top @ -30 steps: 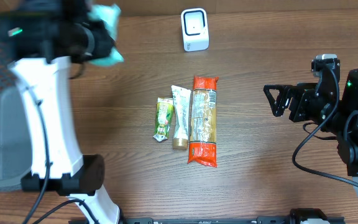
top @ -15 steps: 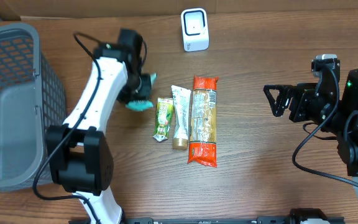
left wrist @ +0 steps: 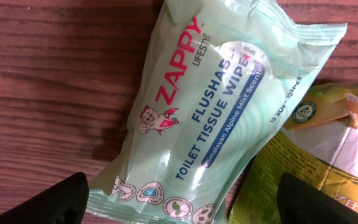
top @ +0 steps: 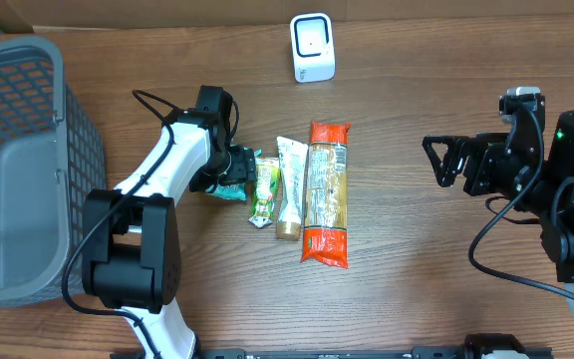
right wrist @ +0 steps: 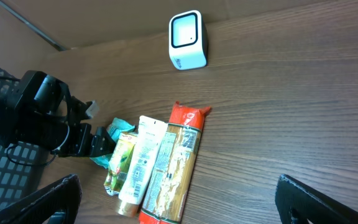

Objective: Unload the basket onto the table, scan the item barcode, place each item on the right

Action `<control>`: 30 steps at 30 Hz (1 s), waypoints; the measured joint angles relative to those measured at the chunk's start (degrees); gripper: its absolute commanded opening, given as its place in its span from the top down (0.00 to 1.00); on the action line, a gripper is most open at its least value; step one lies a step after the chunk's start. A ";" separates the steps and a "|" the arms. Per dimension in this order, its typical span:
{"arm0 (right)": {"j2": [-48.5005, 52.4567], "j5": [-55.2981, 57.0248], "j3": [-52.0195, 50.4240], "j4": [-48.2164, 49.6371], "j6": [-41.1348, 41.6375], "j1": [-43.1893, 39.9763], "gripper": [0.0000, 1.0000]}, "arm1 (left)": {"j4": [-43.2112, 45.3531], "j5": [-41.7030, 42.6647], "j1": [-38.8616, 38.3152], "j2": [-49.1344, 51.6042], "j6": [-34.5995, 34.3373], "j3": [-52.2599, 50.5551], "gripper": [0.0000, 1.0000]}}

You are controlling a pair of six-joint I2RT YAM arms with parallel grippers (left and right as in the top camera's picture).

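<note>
A pale green pack of toilet tissue wipes (left wrist: 216, 106) lies flat on the wooden table, its right edge against a green sachet (left wrist: 328, 143). My left gripper (left wrist: 185, 205) hovers low over the wipes pack (top: 235, 189), open, one finger on each side and nothing gripped. From overhead the left gripper (top: 229, 172) covers most of the pack. The white barcode scanner (top: 313, 47) stands at the table's back middle. My right gripper (top: 438, 160) hangs open and empty at the right, well away from the items.
Right of the wipes lie the green sachet (top: 263, 189), a white tube (top: 289, 199) and a long orange pasta pack (top: 327, 194), side by side. A grey mesh basket (top: 18, 170) fills the left edge. The scanner (right wrist: 186, 40) faces forward.
The left arm swung down from the back left with the wipes pack, set it on the table beside the sachet, and its jaws opened. The right arm stayed still.
</note>
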 measured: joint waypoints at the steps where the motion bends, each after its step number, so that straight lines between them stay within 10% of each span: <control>1: 0.00 0.00 0.00 0.02 -0.02 0.00 0.00 | -0.13 0.00 0.00 0.00 0.00 0.00 0.11; 30: 0.00 0.02 0.00 0.02 -0.02 0.00 0.00 | -5.14 6.27 -0.11 -29.66 0.00 14.56 0.00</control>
